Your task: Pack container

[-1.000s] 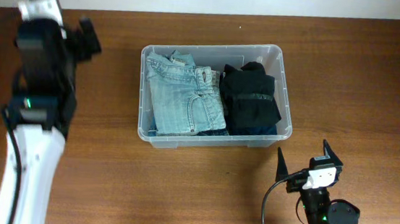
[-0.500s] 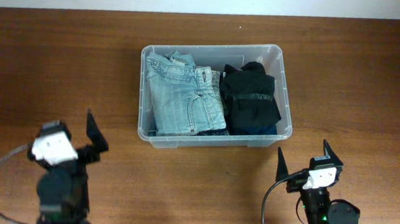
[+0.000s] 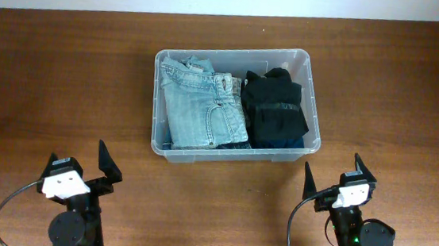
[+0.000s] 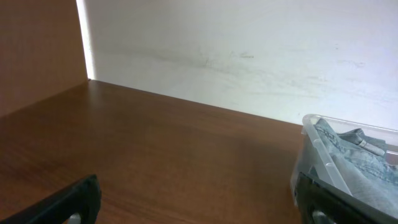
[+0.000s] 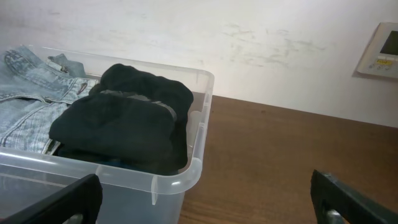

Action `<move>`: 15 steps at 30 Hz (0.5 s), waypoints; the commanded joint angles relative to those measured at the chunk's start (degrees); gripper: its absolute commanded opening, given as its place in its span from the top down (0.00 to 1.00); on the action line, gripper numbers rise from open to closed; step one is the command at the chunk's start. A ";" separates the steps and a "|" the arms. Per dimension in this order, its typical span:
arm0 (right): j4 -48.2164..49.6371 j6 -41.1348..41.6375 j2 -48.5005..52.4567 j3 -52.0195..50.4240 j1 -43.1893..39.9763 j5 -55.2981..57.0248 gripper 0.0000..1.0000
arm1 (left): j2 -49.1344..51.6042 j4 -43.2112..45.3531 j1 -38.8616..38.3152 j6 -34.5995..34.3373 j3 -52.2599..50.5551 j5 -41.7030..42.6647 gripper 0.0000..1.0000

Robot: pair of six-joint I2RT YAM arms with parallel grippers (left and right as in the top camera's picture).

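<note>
Items in container (image 3: 233,154): jeans (image 3: 205,110), dark garment (image 3: 276,114).

Premises read as an indoor robot test room: a brown wooden table (image 3: 203,217) under the right gripper (image 3: 332,162), a plain scuffed white wall (image 5: 124,25) ahead of it, and a small white control panel (image 5: 381,50) mounted to its upper right.

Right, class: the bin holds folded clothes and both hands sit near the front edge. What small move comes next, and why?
Probably none: leave both parked. The bin holds folded jeans and a black garment, nothing else to pack is in view, and the left hand and right hand are open, empty, apart from it.
</note>
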 commanded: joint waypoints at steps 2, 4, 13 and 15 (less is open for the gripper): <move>-0.17 0.07 -0.37 -0.46 -0.48 0.52 0.02 | -1.07 -0.48 0.33 -0.26 -0.57 0.24 0.01; -0.20 0.07 -0.37 -0.46 -0.46 0.52 0.02 | -1.97 -0.70 0.33 -0.26 -0.61 0.26 0.01; -0.17 0.07 -0.37 -0.46 -0.48 0.52 0.02 | -8.55 -1.95 0.17 -0.28 -3.93 1.60 0.01; -0.17 0.07 -0.37 -0.46 -0.48 0.52 0.02 | -10.27 -1.99 0.04 -0.31 -5.40 2.27 0.00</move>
